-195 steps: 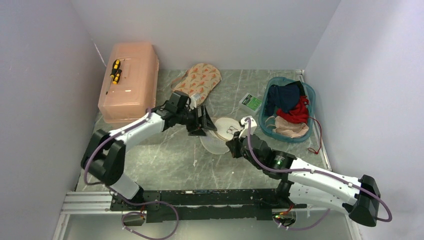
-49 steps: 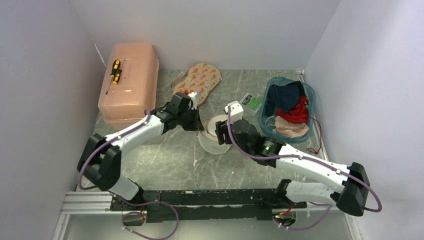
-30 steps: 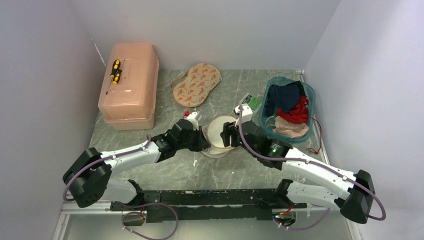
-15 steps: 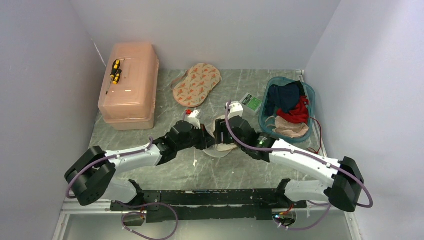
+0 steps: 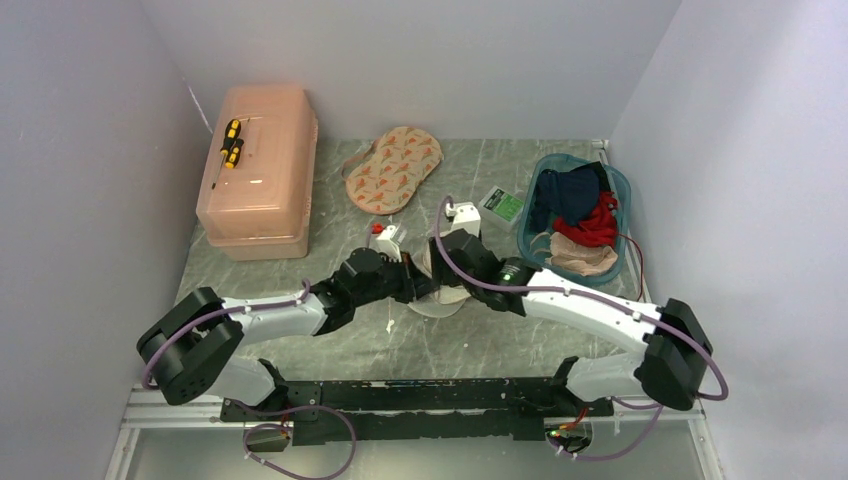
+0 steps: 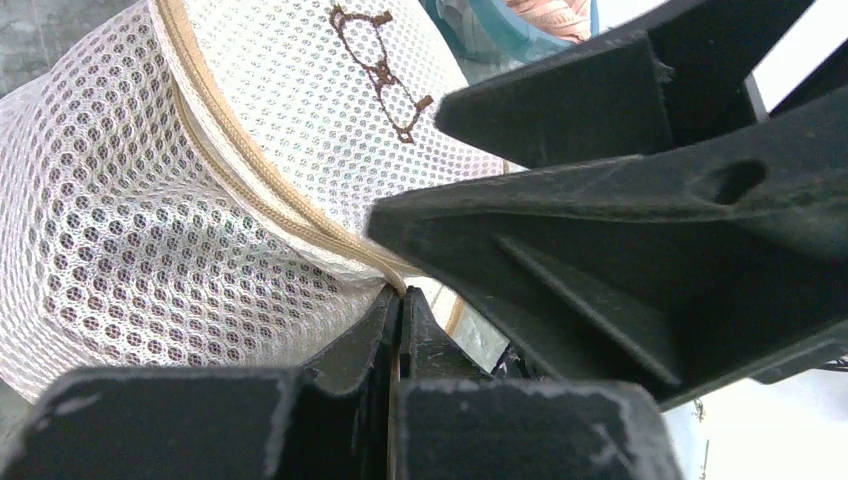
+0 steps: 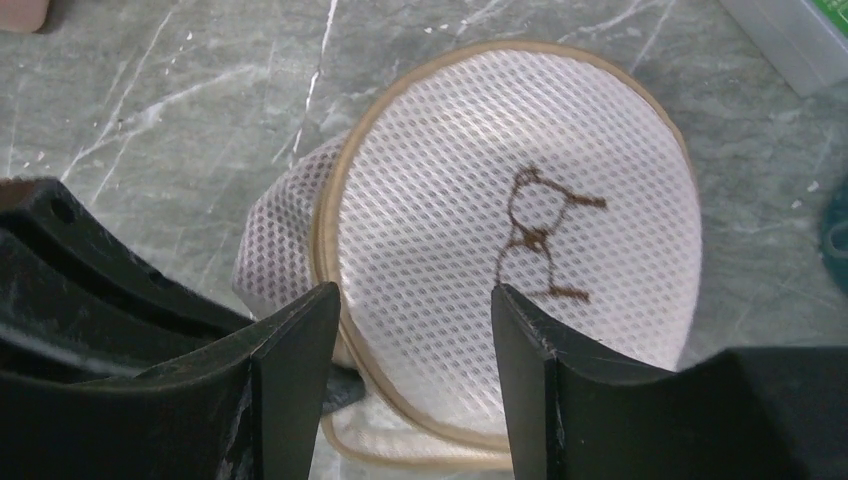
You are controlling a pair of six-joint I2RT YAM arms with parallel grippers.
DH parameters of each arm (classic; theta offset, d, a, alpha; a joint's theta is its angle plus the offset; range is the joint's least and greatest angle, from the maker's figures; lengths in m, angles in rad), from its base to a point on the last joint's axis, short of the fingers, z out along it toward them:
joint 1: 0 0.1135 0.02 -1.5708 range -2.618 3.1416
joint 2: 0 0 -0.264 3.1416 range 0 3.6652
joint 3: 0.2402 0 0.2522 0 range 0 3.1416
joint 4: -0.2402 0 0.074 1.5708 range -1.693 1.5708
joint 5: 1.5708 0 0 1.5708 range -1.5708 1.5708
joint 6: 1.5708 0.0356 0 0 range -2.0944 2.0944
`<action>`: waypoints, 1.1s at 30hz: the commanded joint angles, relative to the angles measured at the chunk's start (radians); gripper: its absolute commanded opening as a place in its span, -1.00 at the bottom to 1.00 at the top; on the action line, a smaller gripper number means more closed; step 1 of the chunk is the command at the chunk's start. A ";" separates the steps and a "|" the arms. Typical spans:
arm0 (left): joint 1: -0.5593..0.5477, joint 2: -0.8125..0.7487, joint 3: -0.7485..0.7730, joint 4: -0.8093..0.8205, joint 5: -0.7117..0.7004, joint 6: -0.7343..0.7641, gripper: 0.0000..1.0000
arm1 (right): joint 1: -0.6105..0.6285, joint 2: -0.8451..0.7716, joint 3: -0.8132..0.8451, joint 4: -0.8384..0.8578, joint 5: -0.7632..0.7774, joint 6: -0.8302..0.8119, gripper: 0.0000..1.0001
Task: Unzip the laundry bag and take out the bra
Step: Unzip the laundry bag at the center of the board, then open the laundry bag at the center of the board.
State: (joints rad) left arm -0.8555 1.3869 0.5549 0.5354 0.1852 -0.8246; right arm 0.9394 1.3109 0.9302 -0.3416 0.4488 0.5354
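The laundry bag (image 5: 447,295) is a white mesh drum with a cream rim, lying between my two grippers on the table. Its round lid (image 7: 450,200) carries a dark bra icon (image 7: 535,235). My left gripper (image 6: 400,300) is shut on the cream rim (image 6: 230,165) at the bag's edge. My right gripper (image 7: 415,330) hovers open just above the lid, one finger (image 7: 300,350) over the rim and the other over the mesh. In the top view the left gripper (image 5: 420,284) and right gripper (image 5: 445,265) meet at the bag. The bra icon is visible in both wrist views.
A peach plastic box (image 5: 258,170) with a yellow screwdriver (image 5: 232,142) stands at the back left. A beige patterned piece (image 5: 395,168) lies at the back middle. A teal basket (image 5: 530,250) of clothes and a green-white packet (image 5: 501,204) sit to the right.
Over the last second the right gripper swung left over the bag's lid and narrowed slightly. The left gripper stayed shut at the rim and shifted a little with the bag.
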 commanded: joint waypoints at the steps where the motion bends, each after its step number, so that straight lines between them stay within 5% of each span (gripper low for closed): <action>1: -0.007 -0.027 -0.013 0.035 -0.018 -0.006 -0.95 | 0.003 -0.164 -0.097 0.055 0.045 0.000 0.22; 8: -0.006 -0.039 0.013 -0.015 -0.032 -0.001 -0.95 | 0.016 -0.444 -0.290 0.159 -0.109 -0.177 0.17; 15: -0.007 -0.055 0.049 -0.049 -0.039 0.000 -0.95 | 0.144 -0.346 -0.224 0.116 0.031 -0.304 0.13; 24: -0.006 -0.089 0.064 -0.081 -0.045 0.011 -0.95 | 0.160 -0.231 -0.165 0.118 0.173 -0.351 0.02; 33: -0.006 -0.103 0.063 -0.093 -0.045 0.012 -0.95 | 0.160 -0.164 -0.152 0.153 0.153 -0.366 -0.06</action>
State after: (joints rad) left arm -0.8570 1.3178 0.5854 0.4339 0.1513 -0.8276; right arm 1.0946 1.1526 0.7418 -0.2367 0.5938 0.1902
